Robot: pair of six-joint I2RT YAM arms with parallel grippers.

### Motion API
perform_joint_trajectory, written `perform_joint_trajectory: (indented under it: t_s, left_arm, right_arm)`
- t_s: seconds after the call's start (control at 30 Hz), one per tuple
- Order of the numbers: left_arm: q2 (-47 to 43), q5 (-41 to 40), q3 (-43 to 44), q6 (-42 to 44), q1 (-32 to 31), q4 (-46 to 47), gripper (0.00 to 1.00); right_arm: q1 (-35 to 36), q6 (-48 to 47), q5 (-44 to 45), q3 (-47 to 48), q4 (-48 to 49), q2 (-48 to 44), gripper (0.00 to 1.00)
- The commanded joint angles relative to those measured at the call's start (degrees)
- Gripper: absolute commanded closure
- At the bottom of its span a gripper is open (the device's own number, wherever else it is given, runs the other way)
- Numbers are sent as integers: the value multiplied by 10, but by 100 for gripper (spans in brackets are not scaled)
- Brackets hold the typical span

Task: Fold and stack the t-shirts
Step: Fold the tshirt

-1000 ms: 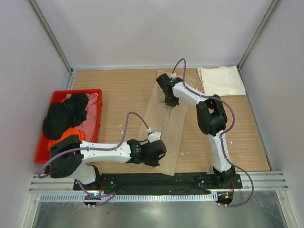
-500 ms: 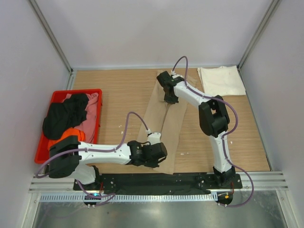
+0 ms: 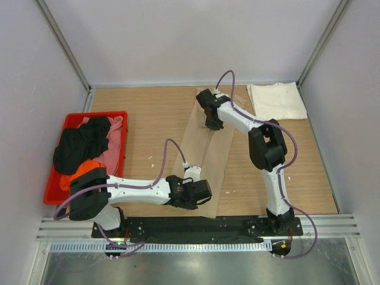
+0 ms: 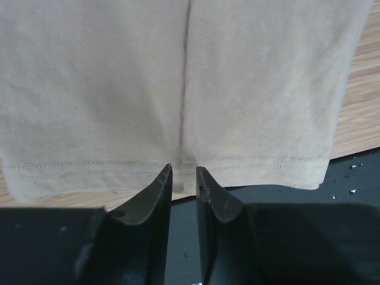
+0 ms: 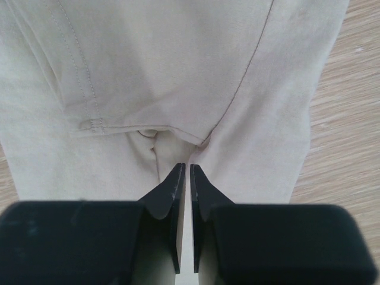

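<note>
Step in hand: lengthwise fold of tan trousers done, judging by long narrow strip lying mid surface.
- Left gripper at near hem, jaws slightly apart, no clear pinch.
- Right gripper at upper part near crotch, jaws almost together; cannot tell if cloth is pinched.
- Folded cream-white t-shirt in far right corner.
- Next move probably calls for regrasping one end, folding it across to the other end, then stacking on cream-white t-shirt.
</note>
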Motion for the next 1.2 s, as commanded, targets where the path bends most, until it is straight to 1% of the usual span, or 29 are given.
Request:
perform_joint_trajectory:
  t_s: [0.0, 0.03, 0.1, 0.13, 0.23, 0.27, 0.33, 0.43, 0.57, 0.6, 0.73, 0.9, 0.97, 1.17]
  left_arm:
    - [6, -37, 39, -4, -3, -47, 75]
    - [3, -38, 42, -2, -3, -49, 71]
    - [-8, -40, 52, 1, -5, -47, 70]
    - [-12, -40, 60, 12, -8, -43, 70]
    - [-19, -19, 70, 36, -17, 3, 69]
    - [-18, 1, 73, 51, -19, 34, 69]
    - [-11, 26, 72, 61, -22, 74, 68]
    - [1, 51, 67, 66, -23, 106, 68]
    - [31, 56, 61, 73, -23, 130, 68]
    - [36, 56, 61, 76, -23, 131, 68]
    - [55, 57, 54, 75, -23, 131, 67]
    - [66, 55, 47, 72, -23, 129, 67]
    - [69, 51, 51, 72, -23, 114, 67]
    - [79, 60, 71, 78, -23, 104, 67]
  right_arm:
    - [2, -7, 9, 26, -11, -10, 85]
    - [2, -9, 8, 28, -13, -13, 82]
    - [0, -12, 7, 30, -13, -30, 78]
    - [-2, -13, 4, 32, -13, -35, 73]
    - [-14, -24, -3, 36, -6, -49, 68]
    - [-20, -28, -4, 36, -6, -50, 67]
    - [-36, -40, -15, 36, 0, -50, 66]
    - [-63, -57, -28, 32, 16, -52, 66]
    - [-107, -70, -76, 1, 64, -65, 66]
    - [-115, -75, -87, -4, 87, -66, 66]
    - [-152, -108, -123, -1, 122, -53, 66]
    - [-181, -141, -130, 21, 139, -28, 67]
    - [-189, -145, -134, 24, 144, -18, 68]
    - [-214, -152, -143, 23, 168, 10, 68]
